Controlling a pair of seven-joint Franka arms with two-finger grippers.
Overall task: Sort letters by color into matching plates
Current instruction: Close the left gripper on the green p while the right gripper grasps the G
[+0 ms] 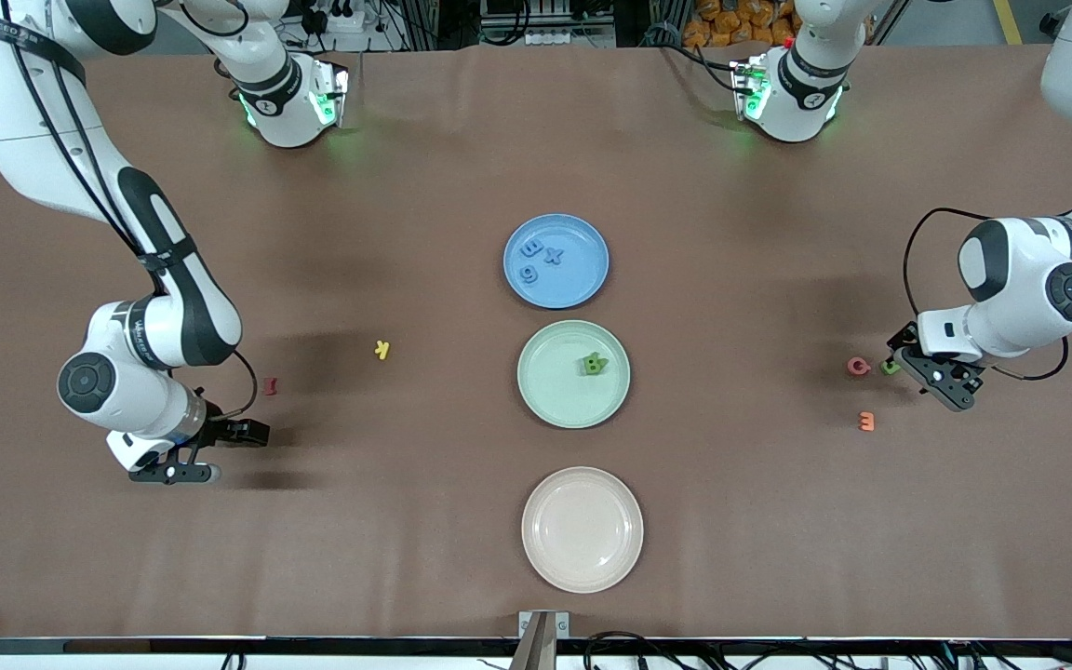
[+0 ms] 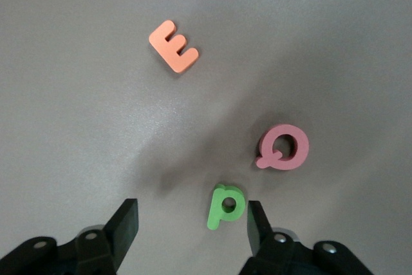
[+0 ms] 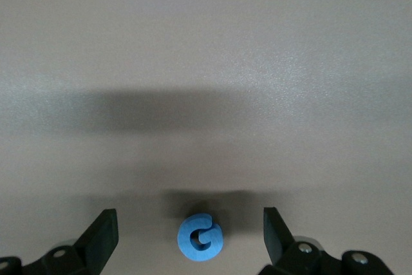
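My left gripper (image 2: pixel 193 214) is low over the table at the left arm's end (image 1: pixel 906 361). It is open around a green letter P (image 2: pixel 225 206) (image 1: pixel 890 368), which lies close to one finger and well apart from the other. At the right arm's end, my right gripper (image 3: pixel 190 218) (image 1: pixel 236 453) hangs open over a blue letter G (image 3: pixel 199 243), midway between its fingers; the front view hides this letter. The blue plate (image 1: pixel 582 284) holds three blue letters (image 1: pixel 536 259). One green letter lies in the green plate (image 1: pixel 545 395).
A pink Q (image 2: pixel 284 147) (image 1: pixel 859 367) lies beside the green P, and an orange E (image 2: pixel 174 46) (image 1: pixel 866 421) lies nearer the front camera. A dark red letter (image 1: pixel 269 385) and a yellow letter (image 1: pixel 382 350) lie toward the right arm's end. A beige plate (image 1: pixel 582 529) sits nearest the camera.
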